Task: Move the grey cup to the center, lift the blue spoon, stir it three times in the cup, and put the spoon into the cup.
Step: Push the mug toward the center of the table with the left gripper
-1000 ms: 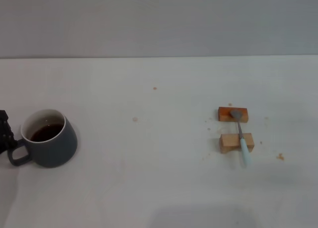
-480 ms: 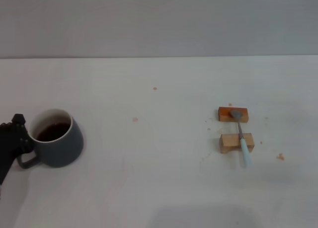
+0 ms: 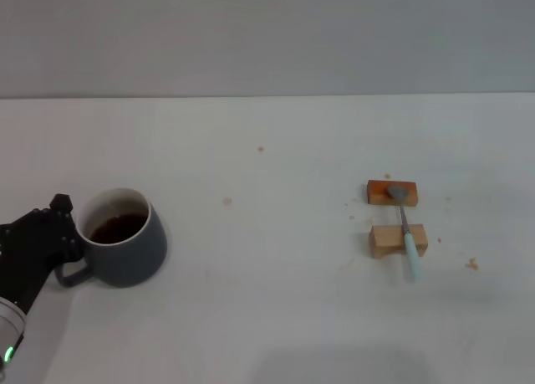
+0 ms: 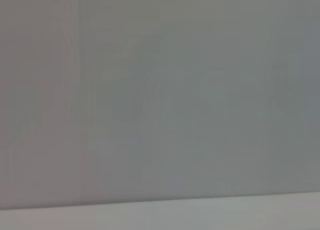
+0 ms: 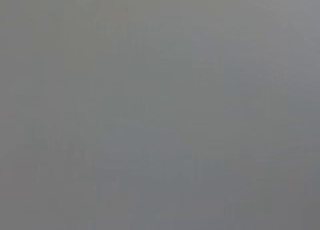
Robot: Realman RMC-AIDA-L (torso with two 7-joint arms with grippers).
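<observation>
Now we see the grey cup (image 3: 125,248) standing upright on the white worktop (image 3: 276,317), toward its left side and well apart from the blue spoon (image 3: 405,227). Dark liquid fills the cup's white inside. Its loop handle points left, and our left hand (image 3: 52,243) is right at that handle, its black fingers closed, pushing the cup to the right.

Over on the right, the spoon lies across two small wooden blocks: its silver bowl rests on the orange block (image 3: 392,192) farther from us, its neck crosses the pale block (image 3: 398,240) nearer us, and its light-blue handle juts past that block toward us. A few small crumbs (image 3: 471,264) dot the worktop around the blocks.

Our right hand shows in none of the views.
</observation>
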